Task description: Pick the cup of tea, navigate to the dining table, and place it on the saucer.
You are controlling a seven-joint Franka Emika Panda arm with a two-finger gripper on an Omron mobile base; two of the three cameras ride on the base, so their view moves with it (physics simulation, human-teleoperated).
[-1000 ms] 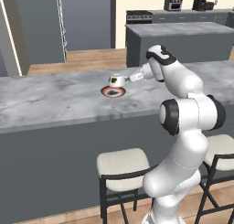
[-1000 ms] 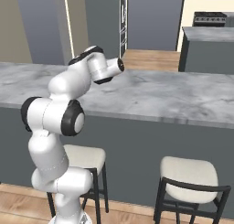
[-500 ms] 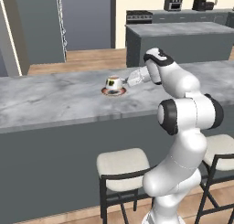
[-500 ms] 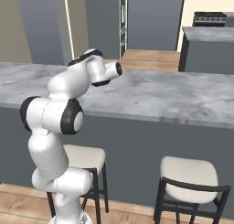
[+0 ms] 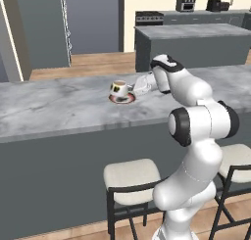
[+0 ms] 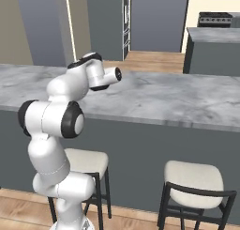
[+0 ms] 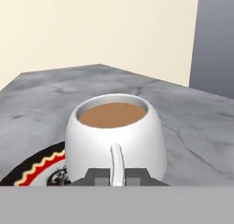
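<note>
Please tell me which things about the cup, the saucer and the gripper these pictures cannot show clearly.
- Whether the cup of tea rests fully on the saucer: hand view, its base is cut off at the bottom edge.
- The saucer's far side: left base view, hidden behind the cup.
- The gripper: hand view, only fingertips at the handle show.
- The cup's dark mark: left base view, too small to read.

The arm (image 5: 196,136) is showing smooth, glossy white rounded segments, with round dark grey caps (image 5: 179,127) sitting at its joints. Its white wrist is ending in a small dark face (image 6: 118,74); two dark finger tips (image 7: 98,177) are squared-off.
</note>
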